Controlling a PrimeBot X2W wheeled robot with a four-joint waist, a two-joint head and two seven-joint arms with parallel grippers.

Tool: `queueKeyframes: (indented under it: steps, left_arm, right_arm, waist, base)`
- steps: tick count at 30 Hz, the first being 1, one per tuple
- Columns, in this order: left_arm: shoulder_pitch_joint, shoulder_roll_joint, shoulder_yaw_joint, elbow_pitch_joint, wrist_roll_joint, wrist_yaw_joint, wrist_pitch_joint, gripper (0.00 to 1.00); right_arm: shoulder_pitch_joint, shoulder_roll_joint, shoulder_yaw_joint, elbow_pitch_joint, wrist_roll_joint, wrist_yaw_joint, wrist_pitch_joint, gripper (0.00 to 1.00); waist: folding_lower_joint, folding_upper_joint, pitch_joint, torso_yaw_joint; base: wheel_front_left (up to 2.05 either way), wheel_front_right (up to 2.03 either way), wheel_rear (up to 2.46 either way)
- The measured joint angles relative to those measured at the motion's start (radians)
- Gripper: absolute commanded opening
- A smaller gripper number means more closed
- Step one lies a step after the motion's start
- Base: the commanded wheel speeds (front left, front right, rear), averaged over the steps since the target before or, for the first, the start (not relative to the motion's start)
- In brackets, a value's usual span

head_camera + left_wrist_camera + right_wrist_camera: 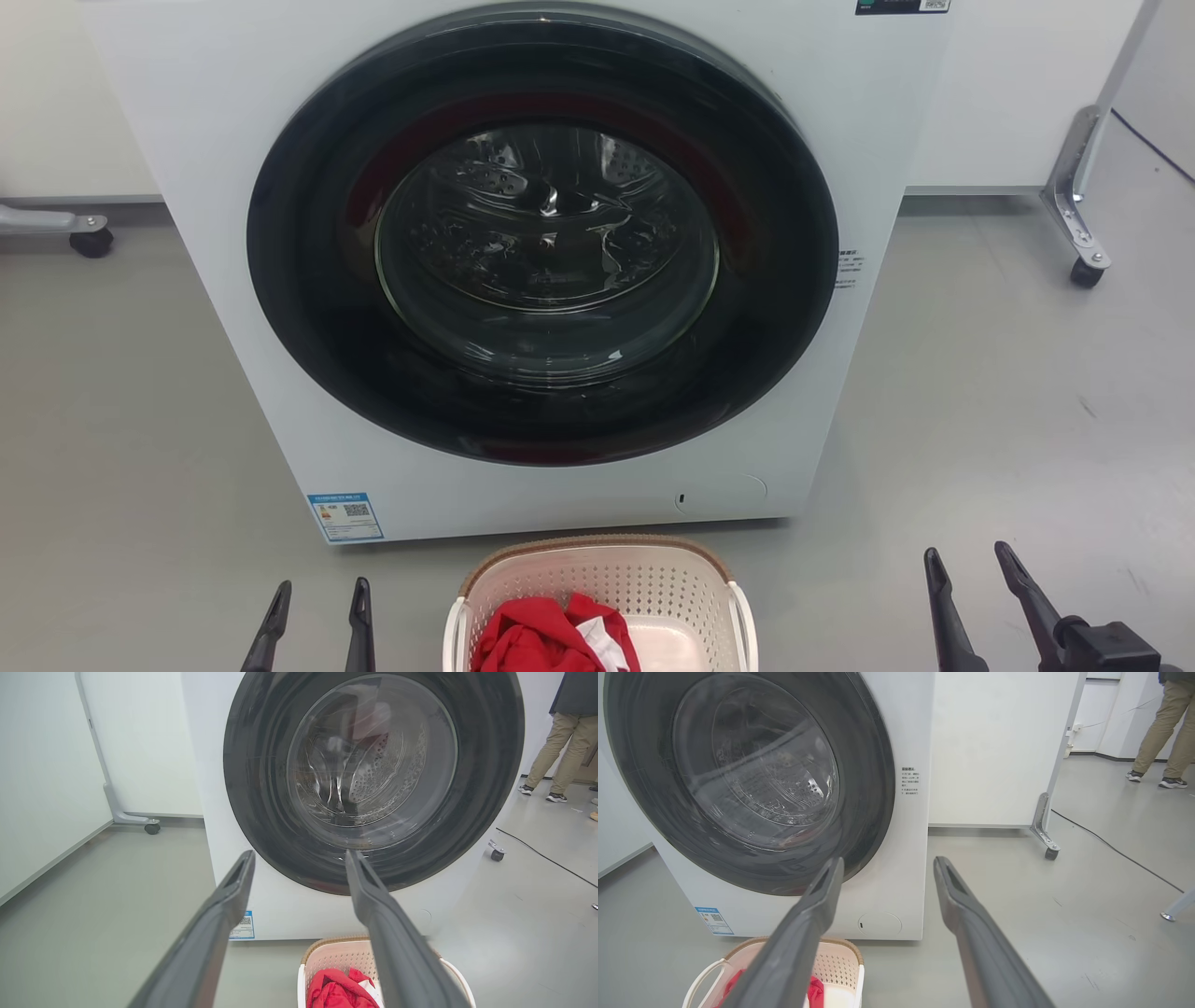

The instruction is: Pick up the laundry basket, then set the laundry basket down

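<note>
a white washing machine, door shut, stands just behind the laundry basket on the grey floor; red cloth lies inside. its handles face left and right (long axis cut off, unclear). left gripper and right gripper flank it, both spread, empty.

Lab or test bay is indicated, not a home: washer is set free-standing on a bare grey floor, flanked by white partitions on castors. A cable is run loose across the floor (a person in trainers is seen beyond).
</note>
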Motion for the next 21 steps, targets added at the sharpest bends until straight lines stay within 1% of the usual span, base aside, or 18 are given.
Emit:
queueKeyframes:
  steps: [18,19,21]
  left_arm:
    - [0.014,-0.025,0.028,-0.021,0.044,0.0,0.056,1.0]
    - [0.015,-0.026,0.027,-0.018,0.044,0.0,0.059,0.0]
    - [0.021,-0.031,0.025,0.003,0.043,-0.001,0.059,0.0]
  right_arm:
    - [0.017,0.023,-0.032,-0.016,-0.035,0.0,0.0,1.0]
    - [0.018,0.024,-0.031,-0.014,-0.035,0.0,0.001,0.0]
    - [0.025,0.031,-0.026,0.005,-0.035,0.0,0.004,0.0]
  waist:
    - [0.0,0.0,0.005,0.003]
    - [0.0,0.0,0.005,0.003]
    - [0.0,0.0,0.005,0.003]
  base:
    - [0.0,0.0,0.0]
    - [0.0,0.0,0.0]
    - [0.0,0.0,0.0]
